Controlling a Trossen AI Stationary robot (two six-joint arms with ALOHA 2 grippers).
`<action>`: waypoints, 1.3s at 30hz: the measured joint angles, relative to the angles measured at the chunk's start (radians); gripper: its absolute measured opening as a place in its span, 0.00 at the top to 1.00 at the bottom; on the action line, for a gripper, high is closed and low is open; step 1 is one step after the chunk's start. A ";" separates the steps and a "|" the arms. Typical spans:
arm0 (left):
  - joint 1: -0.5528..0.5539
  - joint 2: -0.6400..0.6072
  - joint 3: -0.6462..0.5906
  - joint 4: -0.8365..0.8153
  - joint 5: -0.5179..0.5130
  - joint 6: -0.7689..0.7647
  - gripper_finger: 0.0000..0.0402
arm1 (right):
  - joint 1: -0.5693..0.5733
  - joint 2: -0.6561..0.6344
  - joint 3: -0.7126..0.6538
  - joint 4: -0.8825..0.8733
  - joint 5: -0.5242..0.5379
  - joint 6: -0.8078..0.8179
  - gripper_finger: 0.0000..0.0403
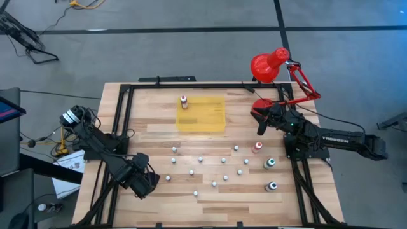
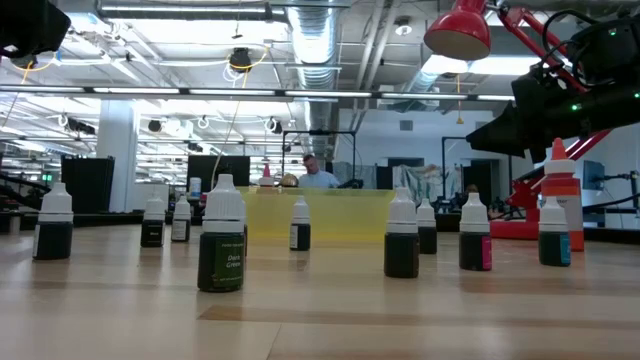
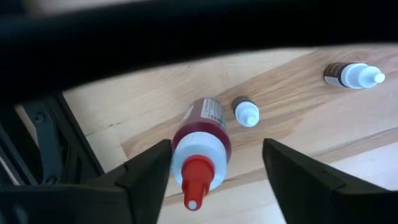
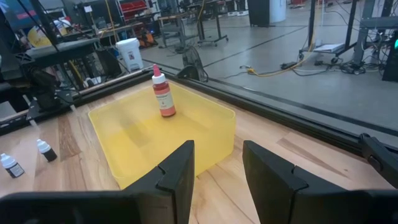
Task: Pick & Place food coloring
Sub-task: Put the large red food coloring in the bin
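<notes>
1. One food coloring bottle (image 1: 184, 101) stands in the tray (image 1: 210, 124), at its far-left corner.
2. The other bottles (image 1: 224, 160) lie scattered on the table (image 1: 159, 137) nearer than the tray.
3. The lamp (image 1: 269, 64) sits at the table's far-right corner.

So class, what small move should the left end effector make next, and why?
Probably close the left end effector on the red-capped bottle. The bottle stands between the open fingers and is not yet gripped, and the yellow tray already holds one similar bottle.
</notes>
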 joint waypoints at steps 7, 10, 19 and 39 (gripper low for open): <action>0.000 0.000 0.000 0.000 0.004 0.001 0.70 | 0.000 0.000 0.000 0.000 0.000 0.000 0.69; 0.000 -0.001 0.000 0.000 0.006 0.007 0.74 | 0.000 0.000 0.000 0.000 0.000 0.000 0.69; 0.024 -0.001 0.011 -0.033 -0.023 0.085 0.72 | 0.000 0.000 0.000 0.000 0.000 0.000 0.69; 0.533 -0.002 0.226 0.026 -0.436 0.902 0.73 | 0.000 0.000 0.000 0.000 0.000 0.000 0.69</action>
